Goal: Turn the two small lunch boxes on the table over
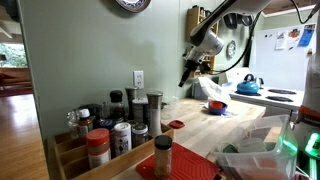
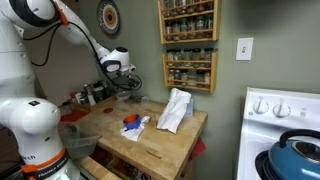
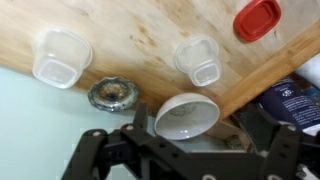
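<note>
Two small clear plastic lunch boxes, one on the left [image 3: 62, 57] and one on the right [image 3: 198, 58], sit apart on the pale wood table [image 3: 130, 35], closed bottom facing the wrist camera. My gripper [image 3: 185, 150] hangs high above them, open and empty, its dark fingers spread wide at the bottom of the wrist view. In both exterior views the gripper [image 1: 190, 68] [image 2: 125, 80] is raised over the far end of the table [image 1: 240, 125] [image 2: 160, 135]. I can only faintly make out the lunch boxes in the exterior views.
A white bowl [image 3: 186, 115] and a small patterned dish [image 3: 110, 93] sit near the table edge, with a red lid [image 3: 257, 19] further off. A white cloth [image 2: 175, 108] lies on the table. Spice bottles [image 1: 110, 125] crowd one end. A blue kettle [image 1: 248, 85] stands on the stove.
</note>
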